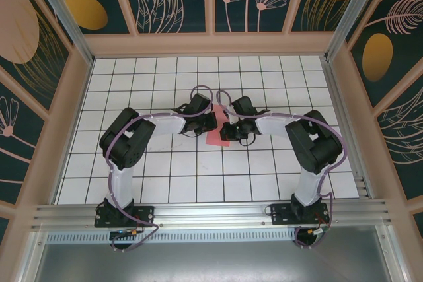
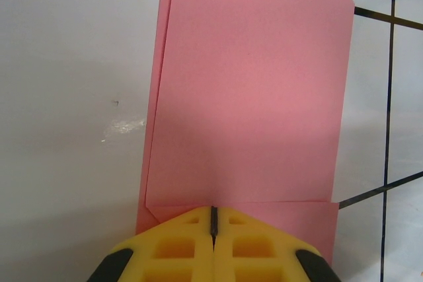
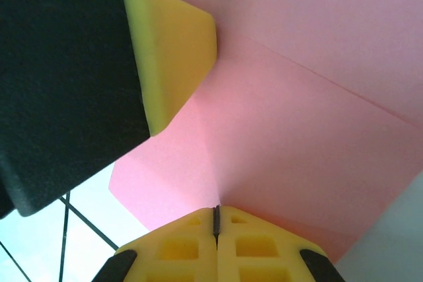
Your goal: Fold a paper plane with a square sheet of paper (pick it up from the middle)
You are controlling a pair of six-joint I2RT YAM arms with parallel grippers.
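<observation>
The pink sheet of paper (image 1: 215, 135) lies near the middle of the white gridded worktop (image 1: 165, 163), between the two arms, which both reach in towards it.

In the left wrist view the sheet (image 2: 251, 97) is folded over itself: a narrow strip of the lower layer shows along its left side and another across its near edge. The left end effector (image 2: 213, 219) is clenched, its yellow fingers meeting in a thin seam right at that near edge.

The right end effector (image 3: 215, 219) is likewise clenched, and a crease in the sheet (image 3: 297, 130) runs down to its tips. Whether either pair actually nips the paper or merely presses on it, I cannot tell. One yellow finger (image 3: 168, 44) of the left end effector rests against the sheet close by.

From above, the left end effector (image 1: 210, 122) and right end effector (image 1: 226, 130) sit just beside each other.
</observation>
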